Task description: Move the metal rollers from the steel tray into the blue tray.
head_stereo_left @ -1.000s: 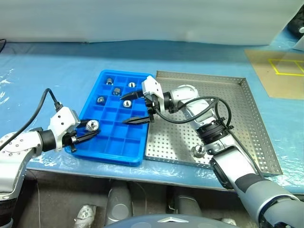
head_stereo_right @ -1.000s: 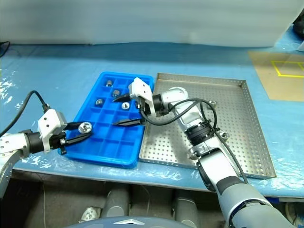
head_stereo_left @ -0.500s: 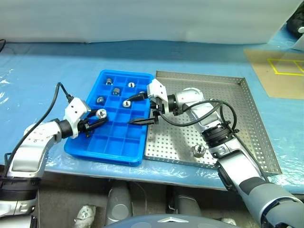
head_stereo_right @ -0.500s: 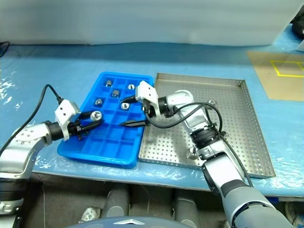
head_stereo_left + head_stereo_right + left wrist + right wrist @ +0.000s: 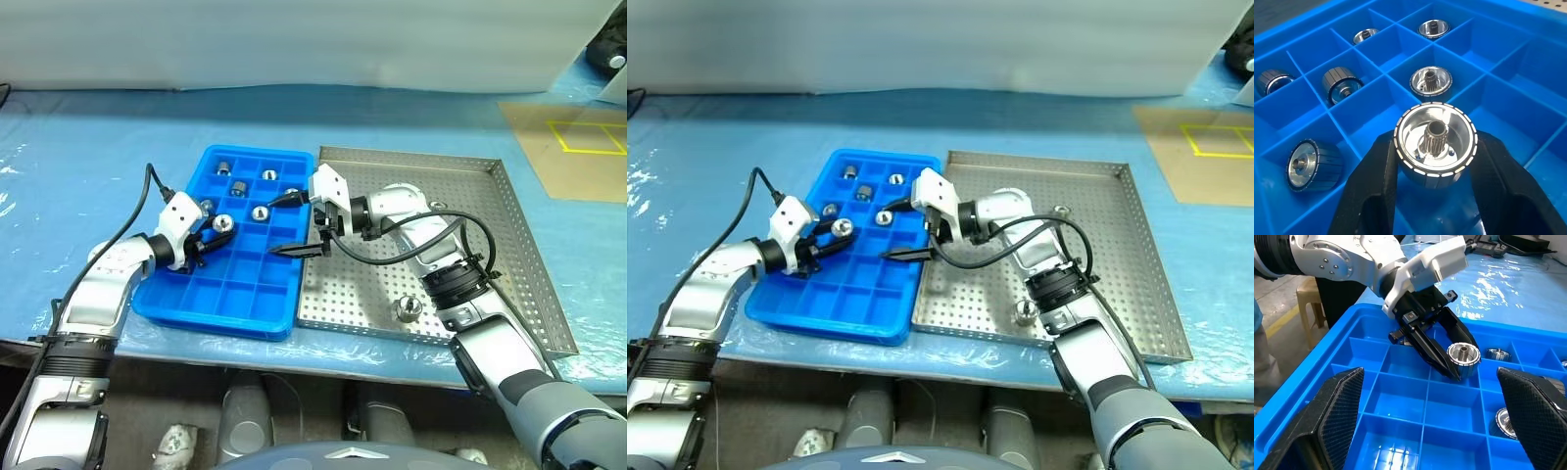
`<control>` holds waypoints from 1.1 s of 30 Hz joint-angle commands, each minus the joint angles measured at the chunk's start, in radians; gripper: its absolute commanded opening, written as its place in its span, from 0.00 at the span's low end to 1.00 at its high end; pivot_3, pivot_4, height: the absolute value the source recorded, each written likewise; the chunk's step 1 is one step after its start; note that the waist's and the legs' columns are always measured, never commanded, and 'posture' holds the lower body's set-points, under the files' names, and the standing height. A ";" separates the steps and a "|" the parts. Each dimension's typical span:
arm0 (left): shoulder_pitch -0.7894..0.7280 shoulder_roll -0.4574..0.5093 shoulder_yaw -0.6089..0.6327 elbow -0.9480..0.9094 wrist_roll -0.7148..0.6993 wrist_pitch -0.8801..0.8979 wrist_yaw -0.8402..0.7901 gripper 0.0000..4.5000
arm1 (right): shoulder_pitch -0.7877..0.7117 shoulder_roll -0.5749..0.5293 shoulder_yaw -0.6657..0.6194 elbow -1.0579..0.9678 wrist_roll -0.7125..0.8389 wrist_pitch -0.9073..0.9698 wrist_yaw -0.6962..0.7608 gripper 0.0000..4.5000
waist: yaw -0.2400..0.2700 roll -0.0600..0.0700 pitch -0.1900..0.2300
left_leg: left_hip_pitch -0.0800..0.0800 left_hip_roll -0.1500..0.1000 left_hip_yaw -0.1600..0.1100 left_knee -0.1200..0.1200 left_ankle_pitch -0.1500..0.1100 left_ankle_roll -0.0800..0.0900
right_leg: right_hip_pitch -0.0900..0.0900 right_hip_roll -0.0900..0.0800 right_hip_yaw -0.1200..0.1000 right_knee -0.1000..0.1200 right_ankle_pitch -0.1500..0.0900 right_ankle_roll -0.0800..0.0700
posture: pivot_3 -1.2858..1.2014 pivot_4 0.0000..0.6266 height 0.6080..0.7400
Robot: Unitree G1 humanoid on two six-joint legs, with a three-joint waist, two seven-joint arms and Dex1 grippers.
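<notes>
Over blue tray [image 5: 245, 284]: roller [image 5: 1435, 142] (gripped).

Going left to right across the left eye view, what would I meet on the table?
Left hand holding a metal roller → right hand → lone roller on the steel tray.

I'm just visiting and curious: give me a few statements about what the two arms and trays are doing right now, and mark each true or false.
1. The left gripper holds a roller. True.
2. That roller is over the steel tray. False: it is over the blue tray.
3. The right gripper is open and holds nothing. True.
4. The steel tray holds no roller. False: one roller stands near its front edge.
5. Several blue compartments already hold rollers. True.
</notes>
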 commanded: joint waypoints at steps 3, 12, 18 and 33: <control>-0.027 0.002 -0.013 0.029 0.033 -0.020 0.020 0.38 | 0.008 -0.008 -0.025 -0.055 0.010 0.005 -0.015 1.00 | -0.005 0.000 0.000 | 0.000 0.000 -0.001 0.000 0.000 0.000 | 0.000 0.000 0.000 0.001 0.000 0.000 | 0.57 0.24 1.00; -0.038 0.009 -0.027 0.054 0.042 -0.030 0.012 0.74 | 0.009 -0.009 -0.028 -0.051 0.009 0.002 -0.041 1.00 | -0.008 0.000 0.000 | 0.001 0.000 -0.001 0.000 0.000 0.000 | 0.001 0.000 0.000 0.002 0.000 0.000 | 0.57 0.24 1.00; -0.054 0.010 -0.007 0.044 0.026 -0.030 0.009 0.74 | 0.008 -0.010 -0.028 -0.048 0.011 0.002 -0.047 1.00 | -0.008 0.000 0.000 | 0.001 -0.001 -0.001 0.000 0.000 -0.001 | 0.001 0.000 0.000 0.002 0.000 0.000 | 0.57 0.24 1.00; -0.413 -0.122 0.008 0.147 -0.055 -0.078 0.014 0.74 | 0.035 -0.060 -0.074 -0.104 0.011 0.036 -0.108 1.00 | -0.017 0.000 0.000 | -0.001 -0.001 -0.002 0.002 0.002 -0.004 | 0.000 0.000 0.000 0.002 0.000 0.000 | 0.50 0.24 1.00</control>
